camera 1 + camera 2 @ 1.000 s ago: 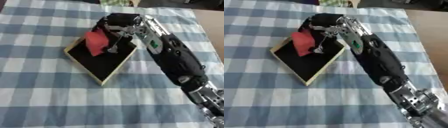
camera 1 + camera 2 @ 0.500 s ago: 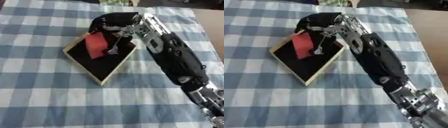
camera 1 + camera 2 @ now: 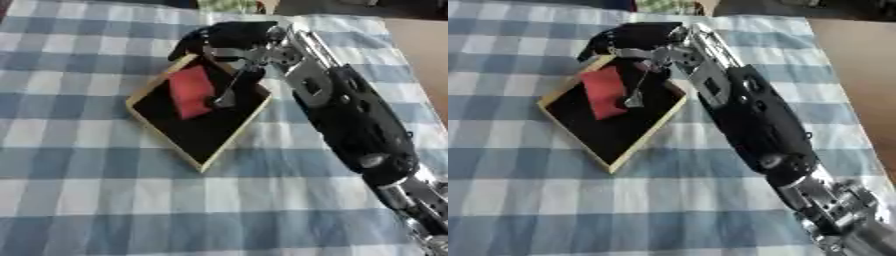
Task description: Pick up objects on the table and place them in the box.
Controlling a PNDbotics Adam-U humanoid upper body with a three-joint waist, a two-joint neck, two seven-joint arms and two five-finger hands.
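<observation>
A shallow wooden box (image 3: pixel 164 136) with a black floor sits askew on the checked cloth. A cube-shaped red object (image 3: pixel 191 91) lies inside it, in the upper half. My right arm reaches in from the lower right, and my right hand (image 3: pixel 229 37) hovers over the box's far corner. The hand is open: its fingers (image 3: pixel 233 86) stretch left beyond the red object and its thumb hangs down just right of it, and I cannot tell whether they touch it. My left hand shows in neither view.
A blue and white checked cloth (image 3: pixel 79 210) covers the table. Bare brown table surface (image 3: pixel 424 55) runs along the right side. A small green thing (image 3: pixel 226 5) lies at the far edge, behind the hand.
The red object was tilted up against my right hand; now it lies flat on the box floor. The hand's fingers have straightened and let it go.
</observation>
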